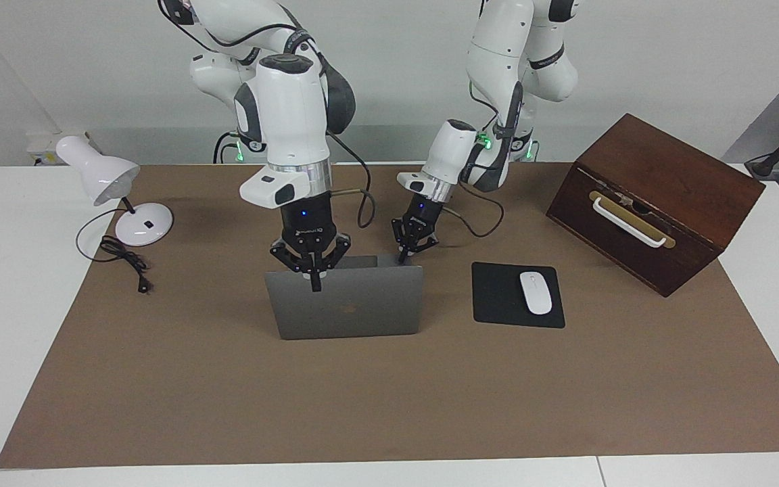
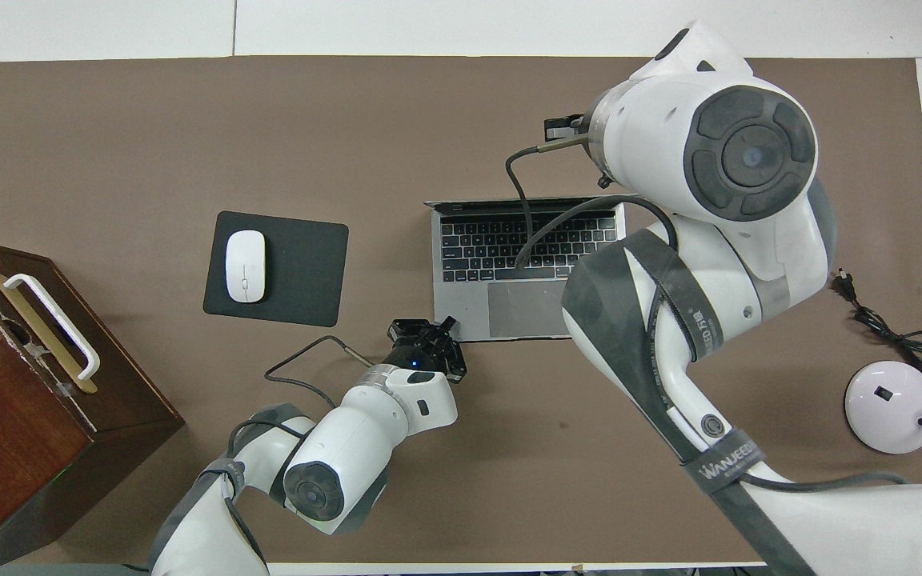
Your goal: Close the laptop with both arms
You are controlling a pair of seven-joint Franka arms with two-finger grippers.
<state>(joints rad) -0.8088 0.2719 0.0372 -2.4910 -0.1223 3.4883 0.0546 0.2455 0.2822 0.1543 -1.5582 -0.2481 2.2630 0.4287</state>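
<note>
1. Brown mat [image 1: 389,392] — covers most of the white table [image 1: 11,338]; everything below rests on it.
2. Wooden box [image 1: 653,199] — dark brown, white handle, at the left arm's end of the table.
3. Right arm [image 1: 288,101] — white; its right gripper [image 1: 316,286] hangs over the laptop's raised lid, fingertips together, tip in front of the lid's upper part. Contact cannot be told.
4. Left arm [image 1: 498,81] — white; its left gripper [image 1: 402,258] sits low at the corner of the laptop's base nearest the robots, toward the left arm's end, fingertips together.
5. Laptop [image 1: 345,301] — silver-grey, open, mid-table, lid standing upright, keyboard facing the robots.
6. Desk lamp [image 1: 115,196] — white, at the right arm's end, black cord coiled beside it.
7. Mouse pad [image 1: 498,297] — black, beside the laptop toward the left arm's end.
8. Mouse [image 1: 535,292] — white, on the pad.
</note>
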